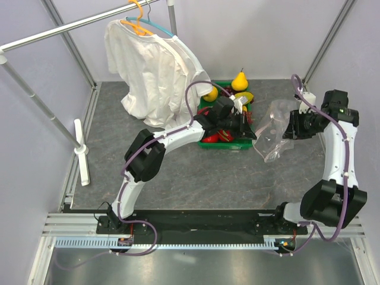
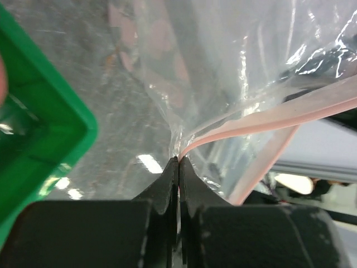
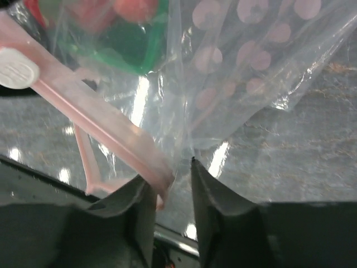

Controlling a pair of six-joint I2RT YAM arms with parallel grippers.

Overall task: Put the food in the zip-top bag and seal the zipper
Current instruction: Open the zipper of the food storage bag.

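Top view: the zip-top bag (image 1: 272, 127) is strung between left tool (image 1: 249, 129) and right tool (image 1: 292, 127), at 3 o'clock of the green tray (image 1: 228, 146), with the food (image 1: 215, 138) not yet inside. Left wrist: left tool (image 2: 178, 167) is pinched tight on the zipper (image 2: 279, 118) corner, so I'd hold that firm. Right wrist: right tool (image 3: 170, 178) is narrowly apart with the strip loose against one jaw, so I'd close on one lip only and spread the mouth toward the tray.

I see the zip-top bag (image 1: 272, 127), clear and crinkly with pale pink dots, raised off the table (image 1: 178, 178) just right of the green tray (image 1: 231, 146). Its zipper (image 2: 290, 114) is a pale pink strip. The two halves stand apart, so the mouth is open. Some red food (image 1: 212, 139) lies in the tray.
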